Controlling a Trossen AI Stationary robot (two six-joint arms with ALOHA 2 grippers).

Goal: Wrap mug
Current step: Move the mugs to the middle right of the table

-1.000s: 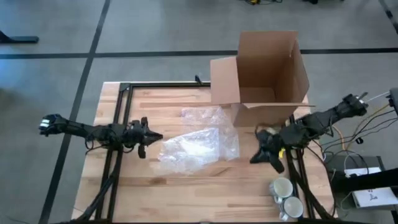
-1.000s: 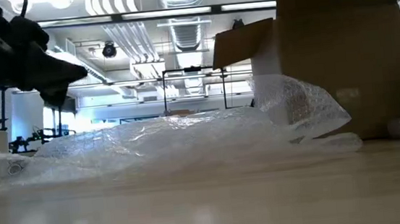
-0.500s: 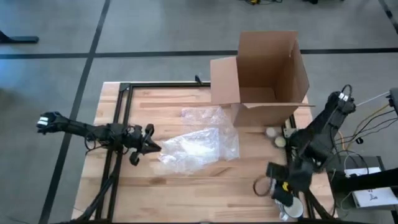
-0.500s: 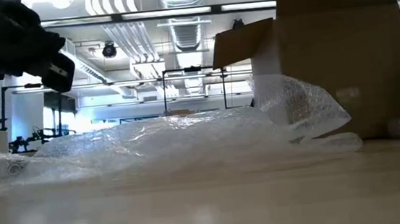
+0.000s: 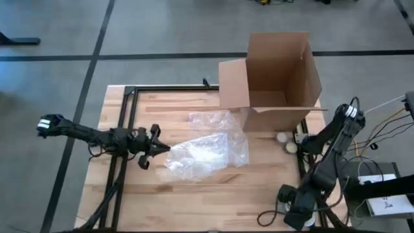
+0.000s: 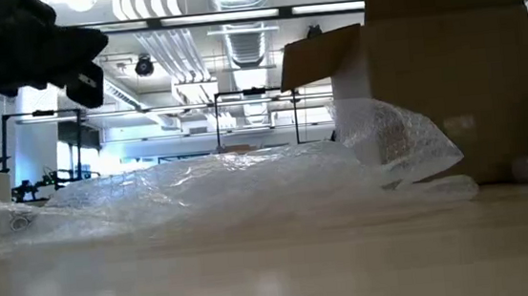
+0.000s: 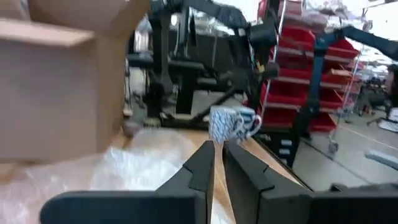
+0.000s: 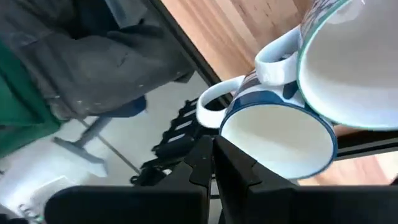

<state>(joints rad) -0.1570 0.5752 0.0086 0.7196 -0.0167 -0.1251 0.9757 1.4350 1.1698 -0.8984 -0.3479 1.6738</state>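
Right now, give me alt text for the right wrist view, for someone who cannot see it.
Two white mugs with blue pattern sit rim to rim at the wooden table's edge, the nearer mug just beyond the right gripper, whose dark fingers are nearly together. The farther mug is partly cut off; floor and dark equipment lie beyond.

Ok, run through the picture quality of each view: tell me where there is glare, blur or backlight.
Low view: ceiling lights blow out, the left claw is a backlit silhouette, and the near table is out of focus. Left wrist view: soft overall, the mug and bubble wrap smeared. Right wrist view: the mugs are close and fairly crisp, the floor beyond blurred. High view: evenly lit, no glare.
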